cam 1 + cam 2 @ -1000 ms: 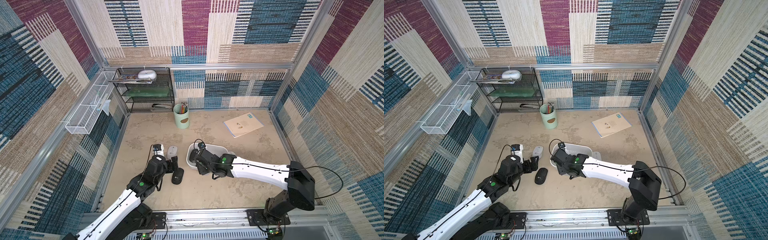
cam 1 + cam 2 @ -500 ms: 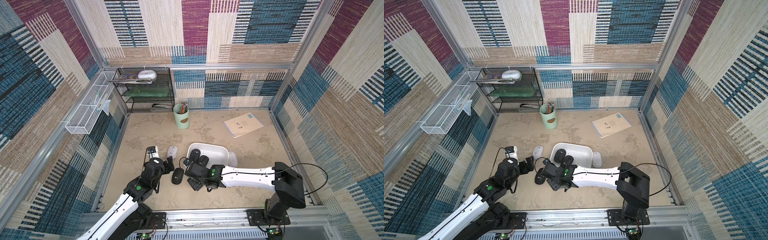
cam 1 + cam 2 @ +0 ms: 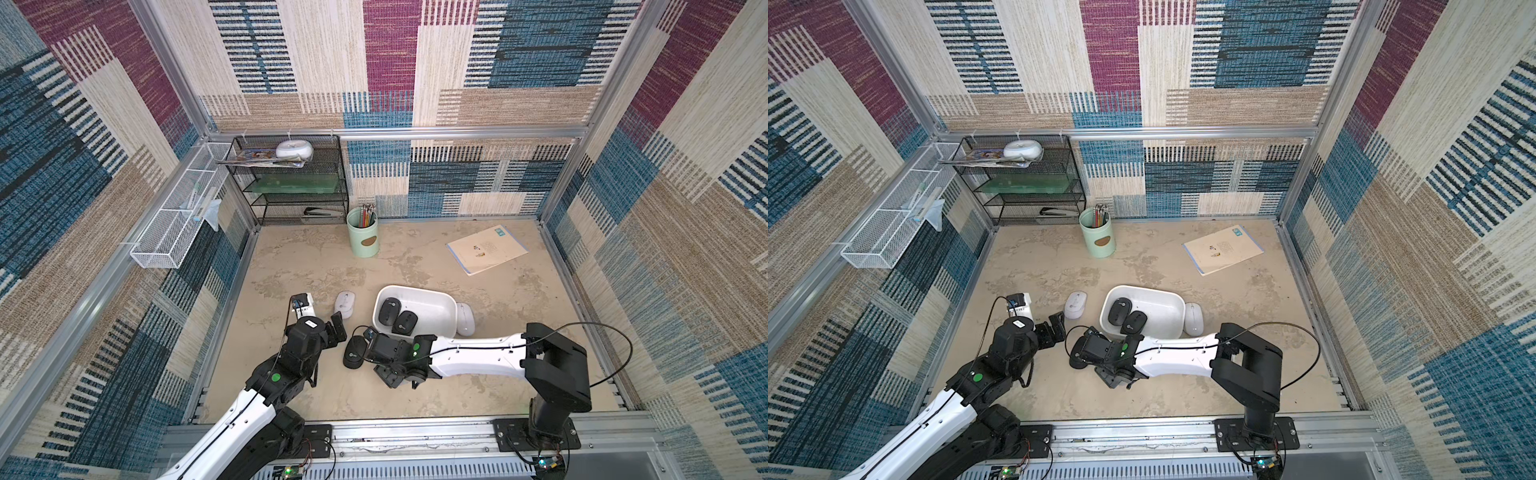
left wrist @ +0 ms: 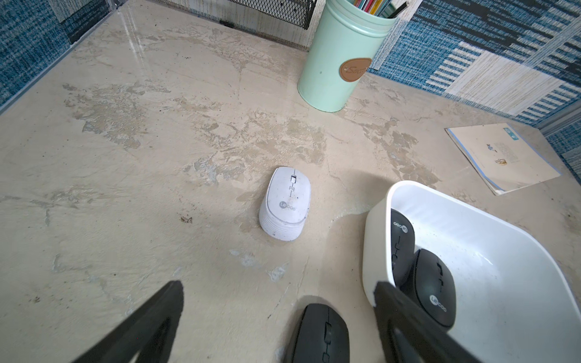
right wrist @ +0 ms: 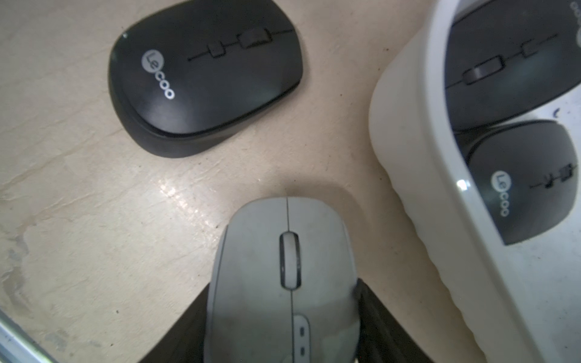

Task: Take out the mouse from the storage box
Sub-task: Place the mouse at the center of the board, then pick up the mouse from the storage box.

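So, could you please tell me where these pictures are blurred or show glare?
Right wrist view: the storage box looks soft, the grey mouse in the right gripper sits in shade, and a glare patch marks the table. Left wrist view: the fingers of the left gripper are blurred, and the pen cup appears to lean, likely lens distortion. Both top views: sharp and evenly lit.

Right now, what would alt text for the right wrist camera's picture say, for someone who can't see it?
A grey mouse is gripped by the right gripper over the beige table. A black mouse lies on the table nearby, and the white storage box beside them holds two more black mice.
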